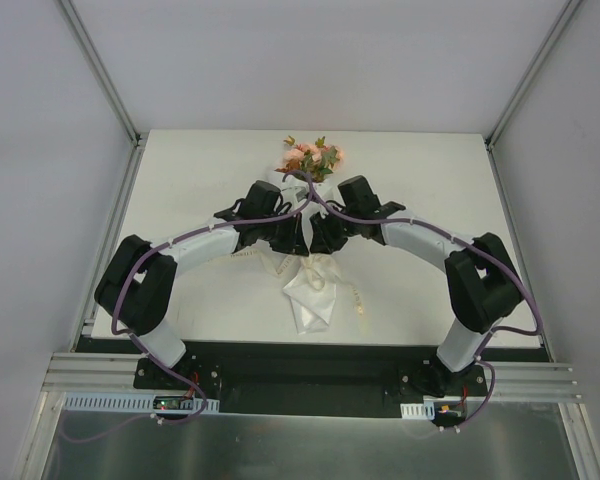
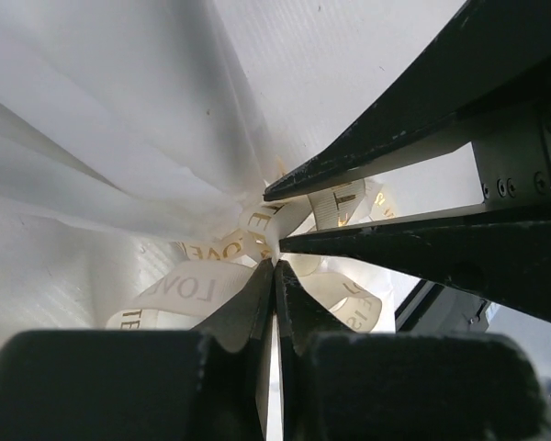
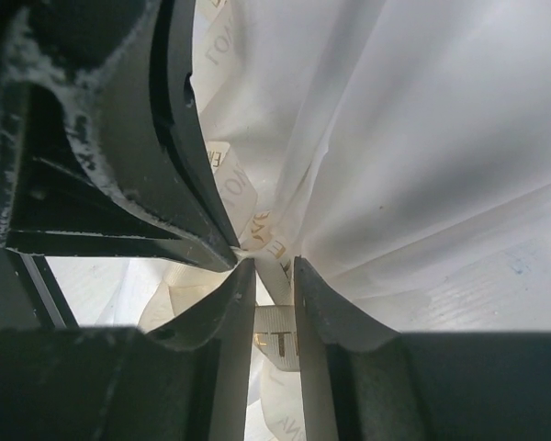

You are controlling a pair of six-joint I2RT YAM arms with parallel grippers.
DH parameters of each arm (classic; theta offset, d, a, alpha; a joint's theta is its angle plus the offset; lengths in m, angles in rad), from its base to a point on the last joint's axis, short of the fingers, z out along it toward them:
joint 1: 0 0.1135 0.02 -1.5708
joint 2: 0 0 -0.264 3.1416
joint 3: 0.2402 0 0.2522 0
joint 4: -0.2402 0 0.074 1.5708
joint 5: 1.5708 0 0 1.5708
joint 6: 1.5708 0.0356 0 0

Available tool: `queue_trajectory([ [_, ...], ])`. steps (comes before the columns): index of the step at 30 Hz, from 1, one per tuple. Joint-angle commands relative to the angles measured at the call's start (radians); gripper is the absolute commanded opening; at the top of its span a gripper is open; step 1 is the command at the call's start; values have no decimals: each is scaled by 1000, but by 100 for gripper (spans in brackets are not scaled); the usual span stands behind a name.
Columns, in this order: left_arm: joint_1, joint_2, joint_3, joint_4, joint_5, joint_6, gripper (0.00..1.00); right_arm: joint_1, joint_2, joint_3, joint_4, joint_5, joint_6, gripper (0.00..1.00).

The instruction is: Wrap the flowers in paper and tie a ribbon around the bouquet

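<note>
- Fingers [image 2: 243, 312] of the left gripper [image 2: 274, 268] are pressed together, with only a hairline of light between them. Their tips sit right at the gathered waist of the bouquet [image 1: 308, 275], among loops of the ribbon [image 2: 197, 289]. I cannot tell whether a strand is nipped at the very tips.
- Opposite them, the right gripper [image 3: 274, 266] has its fingers [image 3: 225, 312] standing apart, with a flat stretch of ribbon showing in the gap. Whether the pads actually press on it cannot be told.
- Both grippers point into the same spot from opposite sides, and their tips nearly meet where the paper [image 1: 310, 305] is pinched into folds.
- From above, the two arms arch inward and their heads cover the middle of the bouquet.
- It lies on the white table [image 1: 200, 180] along the centre line, wide end away from the arm bases.
- Pink, peach and orange flowers [image 1: 313, 157] with green leaves stick out beyond the grippers at the far end.
- At the near end the white paper spreads out crumpled, pointing toward the bases.
- Cream ribbon with gold lettering — "LOVE" can be read on one loop — curls around the narrow waist in several loose loops.
- Thin tails of it trail onto the table on either side of the paper's near end.
</note>
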Motion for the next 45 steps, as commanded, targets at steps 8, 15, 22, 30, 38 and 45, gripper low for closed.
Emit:
queue_trajectory([
  [8, 16, -33, -6, 27, 1, -24, 16, 5, 20, 45, 19, -49, 11, 0],
  [15, 29, -168, -113, 25, -34, -73, 59, 5, -2, 12, 46, -32, 61, 1],
  [22, 10, -295, -216, 11, -71, -204, 92, -5, 6, 9, 48, -21, 81, 1],
  [30, -82, -205, -199, 76, -57, -303, 56, -12, 3, 2, 56, -23, 97, 0],
  [38, -93, -120, -159, 113, -80, -304, 61, -14, 9, 3, 59, -35, 104, 0],
  [45, -93, -64, -133, 133, -48, -300, 49, -18, 6, -1, 60, -20, 114, 0],
])
